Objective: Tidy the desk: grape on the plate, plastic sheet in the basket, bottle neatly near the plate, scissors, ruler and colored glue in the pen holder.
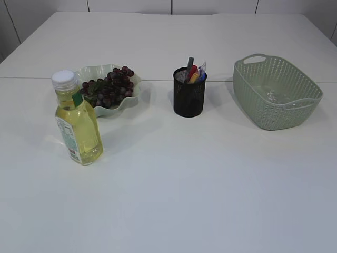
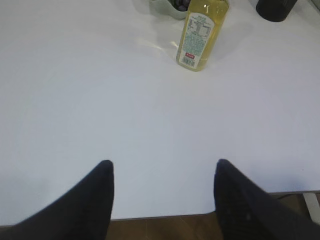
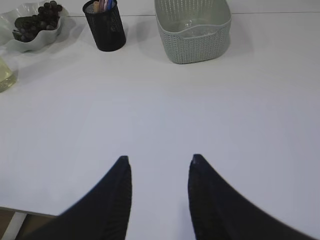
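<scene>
- Of the robot's body, only the two grippers are seen, each from its own wrist camera.
- The left gripper [image 2: 162,172] is formed of two black fingers [image 2: 90,202], broad at the base and tapered to rounded tips.
- A fine, matte texture is shown on their surfaces.
- The right gripper [image 3: 159,165] is built alike: two black, tapered fingers [image 3: 107,200] with a faintly ribbed finish.
- No cables, screws or markings can be made out.

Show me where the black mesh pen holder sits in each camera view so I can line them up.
Exterior view: black mesh pen holder at centre, between plate and basket.
Left wrist view: only its base shows, top right corner.
Right wrist view: upper left, left of the pale green woven basket.
Shared landmark: the scalloped green plate of grapes, left of the holder.
</scene>
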`<state>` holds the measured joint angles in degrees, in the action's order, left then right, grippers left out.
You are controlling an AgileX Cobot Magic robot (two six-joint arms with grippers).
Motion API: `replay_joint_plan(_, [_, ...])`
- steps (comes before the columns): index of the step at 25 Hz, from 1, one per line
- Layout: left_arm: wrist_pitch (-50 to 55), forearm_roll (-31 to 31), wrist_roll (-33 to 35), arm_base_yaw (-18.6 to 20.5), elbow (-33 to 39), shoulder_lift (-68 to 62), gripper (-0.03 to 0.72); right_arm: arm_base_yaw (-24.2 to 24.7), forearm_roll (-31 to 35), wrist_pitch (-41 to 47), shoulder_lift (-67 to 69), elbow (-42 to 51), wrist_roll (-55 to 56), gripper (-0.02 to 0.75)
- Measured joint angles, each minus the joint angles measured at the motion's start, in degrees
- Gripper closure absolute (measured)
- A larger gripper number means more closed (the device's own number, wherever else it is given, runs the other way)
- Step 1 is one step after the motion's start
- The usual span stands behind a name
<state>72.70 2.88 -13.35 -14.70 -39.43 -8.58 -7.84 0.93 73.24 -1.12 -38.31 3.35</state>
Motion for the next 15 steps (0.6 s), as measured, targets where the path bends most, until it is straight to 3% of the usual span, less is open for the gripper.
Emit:
replay_joint_plan(8, [-2.86,0.51,0.12,0.00,0.42,4.19,0.225,0.00,-2.23,0.04,0.00,1.16,0.00,0.424])
replay_joint_plan(15, [-4.89,0.56,0.12,0.00,5.21,7.96,0.238,0.00,-2.73,0.04,0.00,5.95,-0.10,0.424])
